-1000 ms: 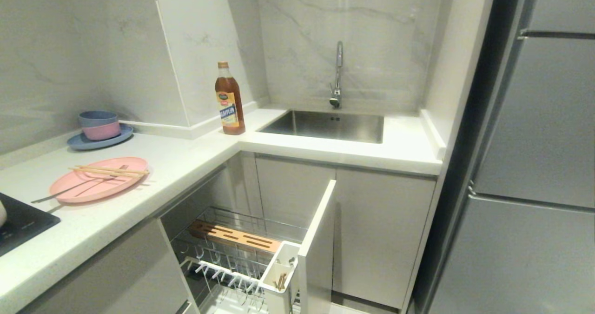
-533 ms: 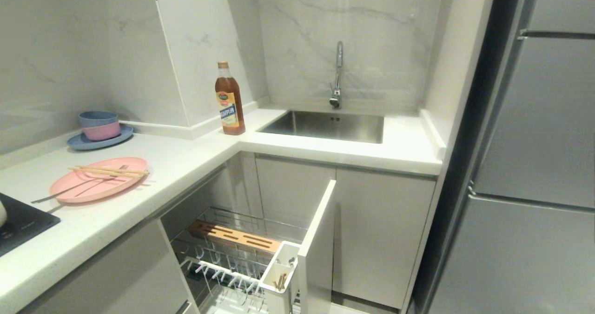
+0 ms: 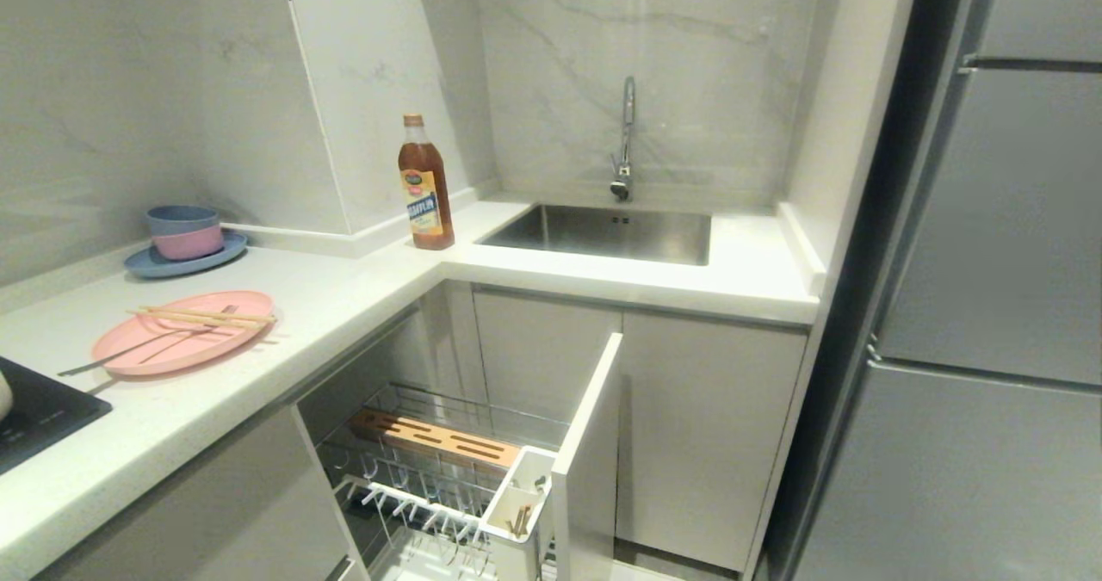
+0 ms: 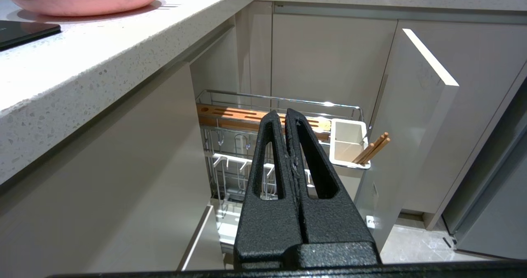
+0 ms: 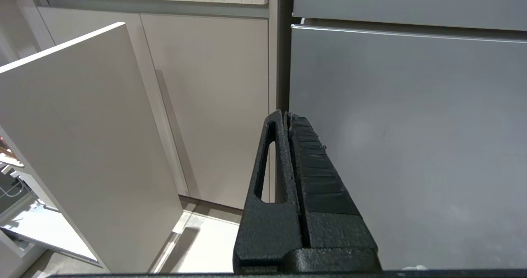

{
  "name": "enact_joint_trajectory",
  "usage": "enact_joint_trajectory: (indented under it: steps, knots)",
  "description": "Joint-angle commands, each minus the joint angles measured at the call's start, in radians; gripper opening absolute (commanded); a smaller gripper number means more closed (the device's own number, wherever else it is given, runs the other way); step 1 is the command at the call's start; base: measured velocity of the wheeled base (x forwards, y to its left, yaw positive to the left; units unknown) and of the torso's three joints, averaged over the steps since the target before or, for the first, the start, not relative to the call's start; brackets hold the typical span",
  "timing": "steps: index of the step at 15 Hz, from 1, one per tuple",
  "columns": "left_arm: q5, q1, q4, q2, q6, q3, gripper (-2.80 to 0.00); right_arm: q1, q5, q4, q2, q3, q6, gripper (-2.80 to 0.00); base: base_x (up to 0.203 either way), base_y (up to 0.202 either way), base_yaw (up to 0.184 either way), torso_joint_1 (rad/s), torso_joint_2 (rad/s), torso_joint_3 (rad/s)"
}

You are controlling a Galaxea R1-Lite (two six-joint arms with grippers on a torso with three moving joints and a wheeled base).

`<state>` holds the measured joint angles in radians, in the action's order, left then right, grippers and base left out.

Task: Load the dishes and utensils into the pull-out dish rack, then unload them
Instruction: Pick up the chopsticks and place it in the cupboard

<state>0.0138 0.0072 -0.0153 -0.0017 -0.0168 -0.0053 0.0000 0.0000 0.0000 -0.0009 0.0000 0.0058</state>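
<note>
Home kitchen: sink (image 3: 603,232), countertop (image 3: 344,297)

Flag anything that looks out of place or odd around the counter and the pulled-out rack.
Nothing looks spilled or broken. One oddity: the fork lies across the pink plate with its handle poking past the rim over the counter. The chopsticks rest across the same plate. Brown sticks lean out of the rack's white caddy.
</note>
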Motion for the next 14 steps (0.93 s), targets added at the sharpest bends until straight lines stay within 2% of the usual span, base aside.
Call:
enact_joint_trajectory:
  steps: [1, 7, 14]
  knots:
    - [0.000, 0.000, 0.000, 0.003, 0.000, 0.001, -2.80, 0.000, 0.000, 0.000, 0.001, 0.000, 0.000, -2.80, 0.000, 0.000, 0.000, 0.000, 0.00, 0.000]
    - [0.000, 0.000, 0.000, 0.003, 0.000, 0.000, -2.80, 0.000, 0.000, 0.000, 0.001, 0.000, 0.000, -2.80, 0.000, 0.000, 0.000, -0.012, 0.04, 0.022]
    - [0.000, 0.000, 0.000, 0.002, 0.000, 0.000, -2.80, 0.000, 0.000, 0.000, 0.001, 0.000, 0.000, -2.80, 0.000, 0.000, 0.000, -0.133, 0.36, 0.233]
